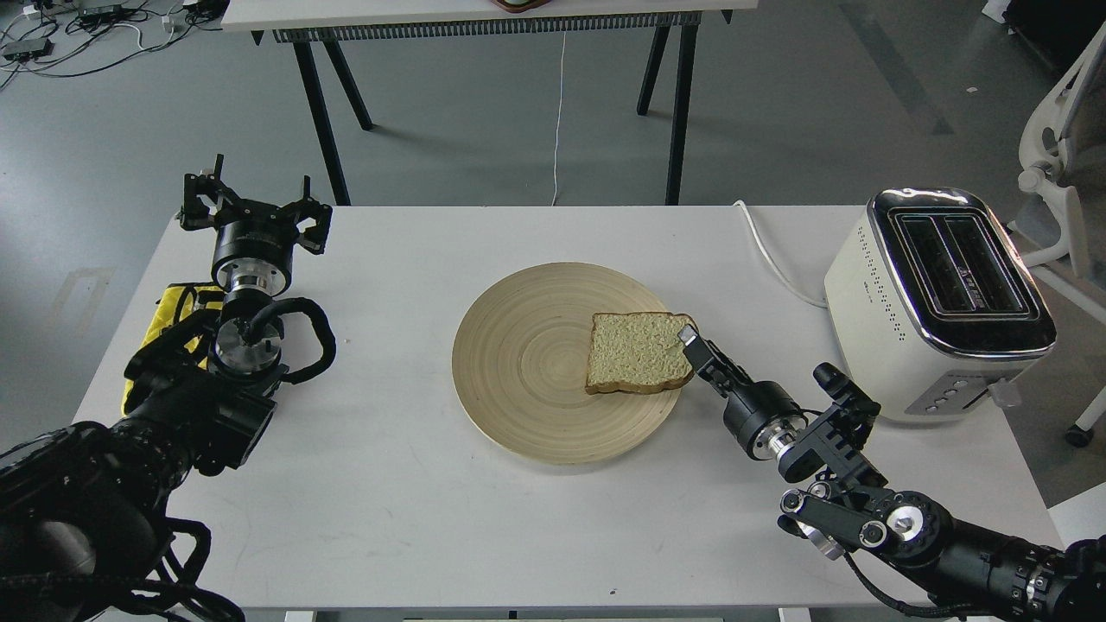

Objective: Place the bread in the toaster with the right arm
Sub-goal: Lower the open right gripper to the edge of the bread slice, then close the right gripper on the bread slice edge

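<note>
The bread [638, 351] lies flat on the right part of a round wooden plate [527, 363] in the middle of the white table. My right gripper [690, 339] comes in from the lower right and its tip sits at the bread's right edge, touching it. Only one finger [689, 335] shows, so I cannot tell whether it is shut on the slice. The cream toaster [937, 298] stands at the table's right end with both black slots empty. My left gripper [255, 206] is open and empty at the far left, behind a yellow cloth [168, 315].
The toaster's white cord [769, 255] runs across the table between plate and toaster. A second table's black legs [678, 104] stand behind. A white chair [1058, 173] is at the far right, beside the toaster. The table's right edge is close to the toaster.
</note>
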### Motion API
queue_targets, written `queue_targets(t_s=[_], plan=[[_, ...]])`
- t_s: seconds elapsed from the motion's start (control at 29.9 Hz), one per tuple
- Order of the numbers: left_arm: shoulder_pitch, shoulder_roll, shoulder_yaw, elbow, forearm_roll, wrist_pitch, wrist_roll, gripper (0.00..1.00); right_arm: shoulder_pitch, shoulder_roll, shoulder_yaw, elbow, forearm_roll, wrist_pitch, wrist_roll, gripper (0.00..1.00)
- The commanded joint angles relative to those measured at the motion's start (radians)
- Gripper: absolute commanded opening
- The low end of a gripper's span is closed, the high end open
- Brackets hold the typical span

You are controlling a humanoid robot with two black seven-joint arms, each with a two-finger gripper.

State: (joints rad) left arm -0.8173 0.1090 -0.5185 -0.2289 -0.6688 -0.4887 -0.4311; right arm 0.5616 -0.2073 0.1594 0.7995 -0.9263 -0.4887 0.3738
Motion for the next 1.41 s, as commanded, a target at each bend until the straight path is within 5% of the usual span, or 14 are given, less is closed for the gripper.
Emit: queue_targets(t_s=[0.0,1.04,1.37], plan=[[0.0,0.0,0.0,0.0,0.0,0.0,0.0,1.0,0.0,-0.001,0.0,0.0,0.0,0.0,0.001,0.45],[0.0,0.0,0.0,-0.001,0.0,0.0,0.0,1.0,0.011,-0.006,0.002,0.0,0.0,0.0,-0.001,0.06],[0.0,0.0,0.0,0.0,0.0,0.0,0.0,1.0,0.023,-0.038,0.017,0.067,0.0,0.0,0.001,0.02]])
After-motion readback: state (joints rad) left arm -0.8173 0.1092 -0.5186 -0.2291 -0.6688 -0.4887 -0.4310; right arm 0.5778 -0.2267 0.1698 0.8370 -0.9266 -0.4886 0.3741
